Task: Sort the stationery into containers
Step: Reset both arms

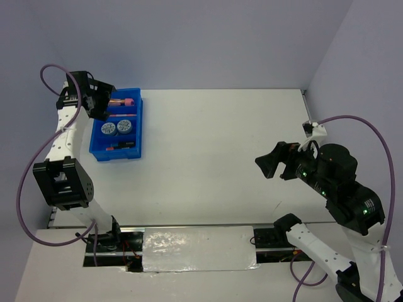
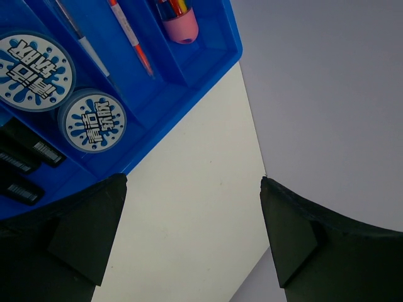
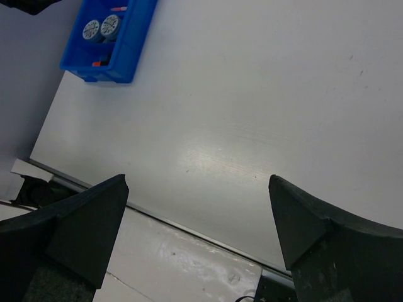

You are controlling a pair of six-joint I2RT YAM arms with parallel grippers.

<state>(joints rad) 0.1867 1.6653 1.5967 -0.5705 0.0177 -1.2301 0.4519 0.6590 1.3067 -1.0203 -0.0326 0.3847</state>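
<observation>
The blue tray (image 1: 140, 129) stands at the table's far left and holds the stationery. Two round blue-white discs (image 1: 108, 129) (image 1: 124, 126) lie side by side in it, a pink-capped tube (image 1: 126, 100) at its far end, black highlighters (image 1: 123, 145) at its near end. My left gripper (image 1: 104, 100) hovers open above the tray's far left corner. The left wrist view shows the discs (image 2: 34, 70) (image 2: 96, 121), tube (image 2: 179, 22), an orange stick (image 2: 129, 34), a grey stick (image 2: 85, 38) and highlighters (image 2: 25, 163), with nothing between the open left gripper (image 2: 192, 180). My right gripper (image 1: 272, 165) hangs open and empty at the right.
Lilac walls close the table at the back and right. A shiny plate (image 1: 195, 248) lies at the near edge between the arm bases. The right wrist view has the tray (image 3: 129, 56) far off at upper left and bare table under the right gripper (image 3: 198, 179).
</observation>
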